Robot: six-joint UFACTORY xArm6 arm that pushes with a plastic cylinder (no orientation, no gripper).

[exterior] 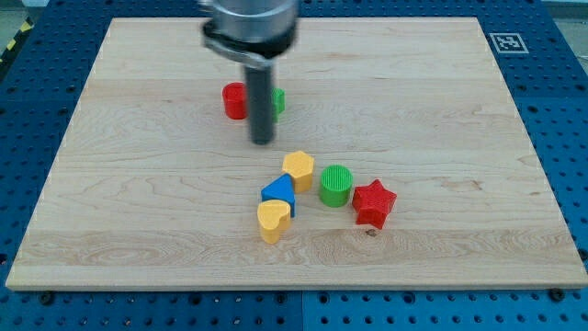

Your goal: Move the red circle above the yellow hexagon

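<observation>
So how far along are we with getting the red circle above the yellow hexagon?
Roughly placed: the red circle already lies toward the view's top from the yellow hexagon, but off to its left. In hand: my tip sits just below-right of the circle. Left: nudging it rightward, clear of the green block behind the rod.

Our rod (261, 92) hides the right of the red circle (233, 100) and most of a green block (277, 101), shape unclear; the arm is cut off at the view's top.

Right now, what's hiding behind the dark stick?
Behind my rod sit the red circle and a green block. The rod covers most of the green one, so its shape is hidden. My tip rests just below them.
</observation>
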